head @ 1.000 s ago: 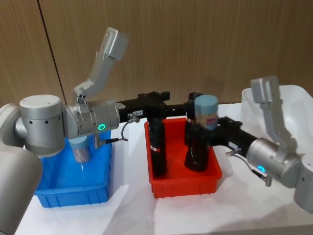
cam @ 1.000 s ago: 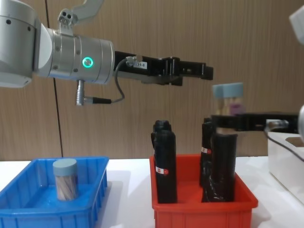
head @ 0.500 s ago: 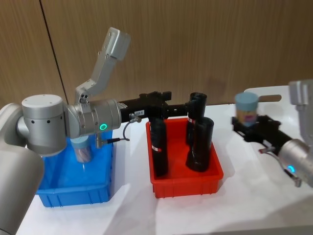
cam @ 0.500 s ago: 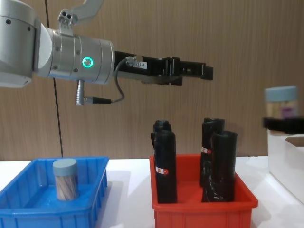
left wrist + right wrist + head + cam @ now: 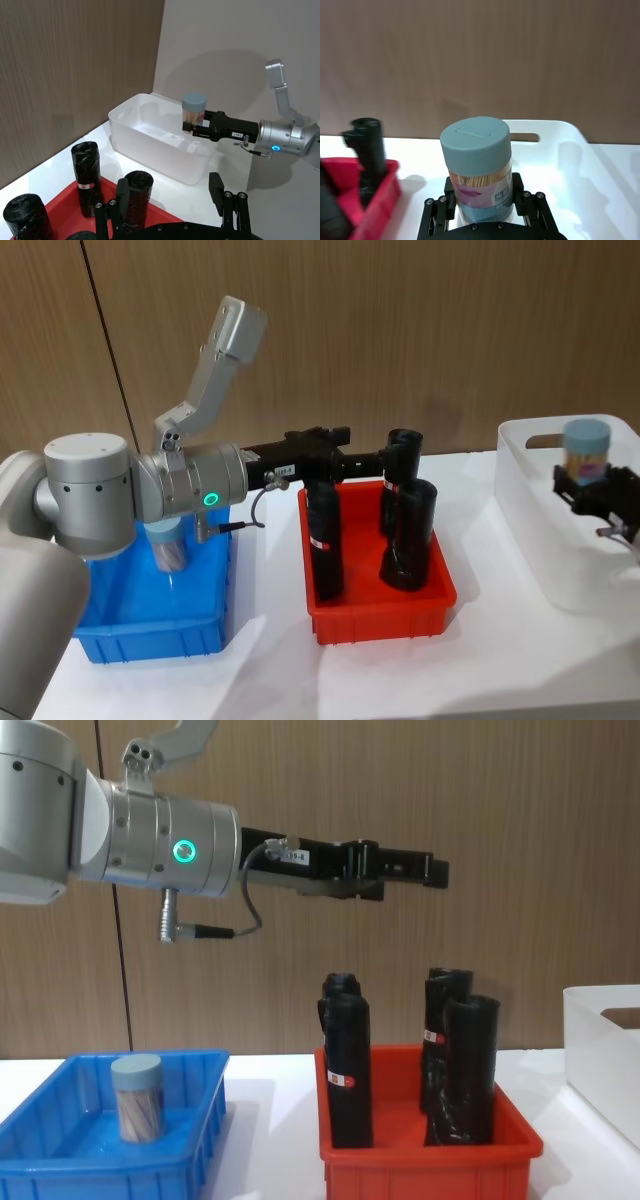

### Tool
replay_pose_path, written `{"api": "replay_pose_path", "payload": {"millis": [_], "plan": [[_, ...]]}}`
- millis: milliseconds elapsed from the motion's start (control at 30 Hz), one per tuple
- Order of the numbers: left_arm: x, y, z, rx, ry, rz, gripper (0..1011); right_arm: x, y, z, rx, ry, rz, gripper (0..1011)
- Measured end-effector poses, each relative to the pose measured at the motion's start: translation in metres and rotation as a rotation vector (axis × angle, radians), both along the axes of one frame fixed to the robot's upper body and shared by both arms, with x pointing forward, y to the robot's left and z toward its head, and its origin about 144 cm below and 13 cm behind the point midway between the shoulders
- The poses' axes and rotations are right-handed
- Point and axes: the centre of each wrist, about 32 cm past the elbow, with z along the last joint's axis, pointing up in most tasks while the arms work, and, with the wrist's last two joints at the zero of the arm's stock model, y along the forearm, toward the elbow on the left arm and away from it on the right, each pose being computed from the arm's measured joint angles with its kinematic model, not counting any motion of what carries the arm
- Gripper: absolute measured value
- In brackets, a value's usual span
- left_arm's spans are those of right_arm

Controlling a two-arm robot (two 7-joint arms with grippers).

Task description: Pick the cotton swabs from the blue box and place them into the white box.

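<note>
1. Cotton swabs [image 5: 476, 165], packed in a clear jar with a blue-grey lid, stand upright in the right end effector [image 5: 482, 200]. Its black fingers [image 5: 518, 189] press against the jar's lower half from both sides.
2. The held jar hangs over the open top of the white box [image 5: 530, 530], lid upward. In the left wrist view it sits near the box's far long wall.
3. A second jar [image 5: 137, 1098] of the same kind stands upright inside the blue box [image 5: 110, 1175], at the robot's left.
4. The left end effector [image 5: 432, 872] reaches out level, high above the red bin [image 5: 430, 1170]. Its fingers are spread wide with nothing between them.
5. The red bin lies between the blue box and the white box, well apart from each. It holds several black wrapped rolls [image 5: 350, 1070] standing on end.
6. All three containers rest on the white counter [image 5: 270, 670], in front of a wood-panelled wall [image 5: 400, 330].
</note>
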Motion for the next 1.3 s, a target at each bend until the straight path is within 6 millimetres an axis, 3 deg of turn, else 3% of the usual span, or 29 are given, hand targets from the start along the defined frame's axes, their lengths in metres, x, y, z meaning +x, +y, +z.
{"api": "replay_pose_path", "payload": {"millis": [367,700,1167,1300], "plan": [[0.0,0.0,0.0,0.0,0.0,0.0,1004,0.023,-0.02,-0.006,-0.021,0.026,-0.044,646],[0.0,0.0,0.0,0.0,0.0,0.0,1004,0.044,-0.027,-0.013,-0.029,0.067,-0.035,646],[0.0,0.0,0.0,0.0,0.0,0.0,1004,0.061,-0.034,-0.018,-0.025,0.094,-0.02,1000],[0.0,0.0,0.0,0.0,0.0,0.0,1004,0.062,-0.035,-0.018,-0.023,0.092,-0.019,1001]]}}
